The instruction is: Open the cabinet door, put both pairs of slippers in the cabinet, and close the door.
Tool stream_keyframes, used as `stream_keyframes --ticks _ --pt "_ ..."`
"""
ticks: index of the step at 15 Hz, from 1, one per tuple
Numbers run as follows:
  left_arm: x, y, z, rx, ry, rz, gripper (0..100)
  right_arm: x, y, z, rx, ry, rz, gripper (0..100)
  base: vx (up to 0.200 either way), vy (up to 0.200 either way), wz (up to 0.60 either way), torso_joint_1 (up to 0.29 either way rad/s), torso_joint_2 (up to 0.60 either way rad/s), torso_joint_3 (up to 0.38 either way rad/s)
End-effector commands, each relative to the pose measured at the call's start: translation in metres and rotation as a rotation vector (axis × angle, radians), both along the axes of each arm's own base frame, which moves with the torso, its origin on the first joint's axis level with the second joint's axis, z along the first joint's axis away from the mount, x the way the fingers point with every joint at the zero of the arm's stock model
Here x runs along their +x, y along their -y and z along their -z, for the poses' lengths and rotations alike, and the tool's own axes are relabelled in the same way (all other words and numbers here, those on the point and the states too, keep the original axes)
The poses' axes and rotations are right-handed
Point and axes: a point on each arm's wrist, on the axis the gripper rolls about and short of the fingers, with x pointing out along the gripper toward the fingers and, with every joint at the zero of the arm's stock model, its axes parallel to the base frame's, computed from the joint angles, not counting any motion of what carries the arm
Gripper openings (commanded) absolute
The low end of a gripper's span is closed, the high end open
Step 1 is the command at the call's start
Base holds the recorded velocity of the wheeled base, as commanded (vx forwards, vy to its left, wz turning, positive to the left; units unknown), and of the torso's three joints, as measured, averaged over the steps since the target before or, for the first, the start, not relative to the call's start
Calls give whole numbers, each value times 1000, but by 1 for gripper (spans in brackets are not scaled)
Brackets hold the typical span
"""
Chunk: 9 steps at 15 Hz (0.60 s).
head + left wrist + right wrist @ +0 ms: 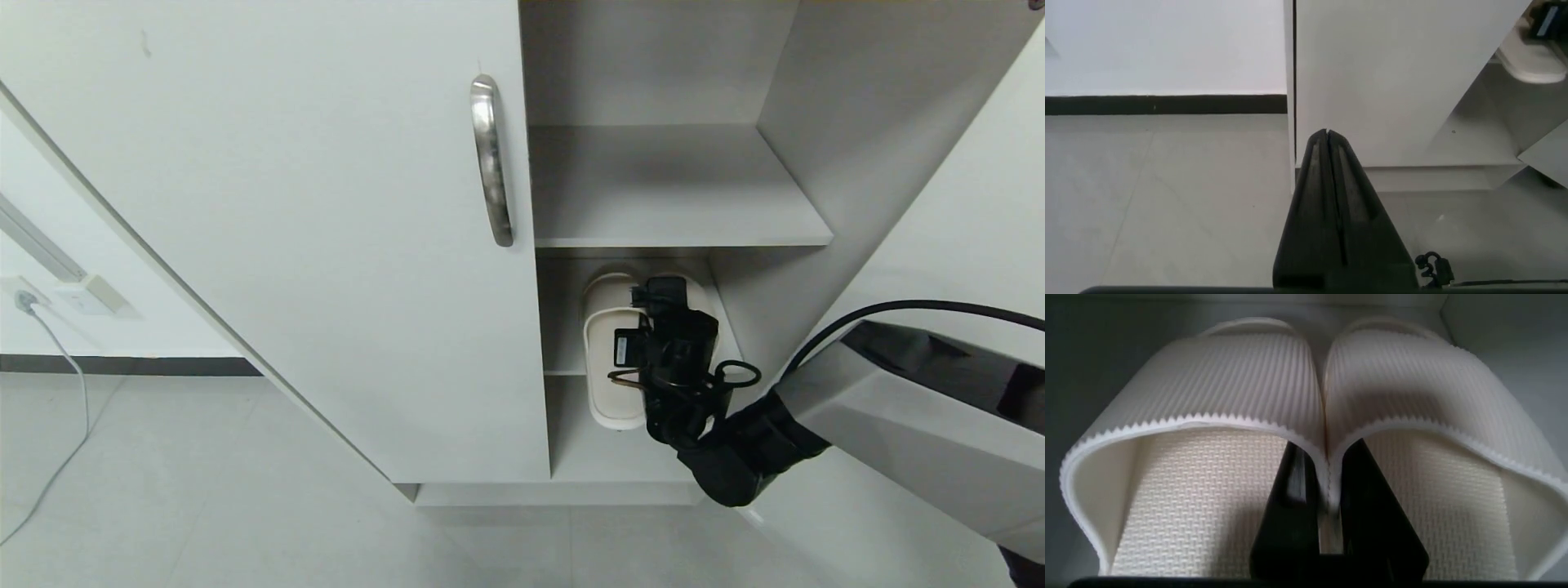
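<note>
One pair slippers (608, 359) pinched at inner edges in my right gripper (1327, 498), heels past lower shelf (562, 363) front edge. Left gripper (1328, 163) clenched, empty. Risk: release here, heels overhang, door (286, 204) jams.

The slippers (1241, 384) are cream-white, with ribbed straps and woven-patterned insoles. The cabinet (653, 65) around them is pale grey, its handle (491, 159) silver, the right gripper (1325, 469) black.

I am viewing a plain indoor room, home-like in fit-out: a white cabinet (286, 204) with shelves (669, 196) is standing on a grey tiled floor (204, 506), beside a wall socket (24, 300) and dark skirting (122, 365).
</note>
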Motion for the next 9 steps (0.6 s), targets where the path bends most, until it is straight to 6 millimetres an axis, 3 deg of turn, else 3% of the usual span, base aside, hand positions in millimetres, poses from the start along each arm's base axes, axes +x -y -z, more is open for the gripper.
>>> stream_keyframes --ticks 1,9 --pt "0 0 0 -1 -1 -1 0 19 -3 4 5 10 -2 0 0 0 0 0 0 0" --pt "0 0 0 -1 -1 -1 0 48 5 -11 12 28 -6 0 0 0 0 0 0 0"
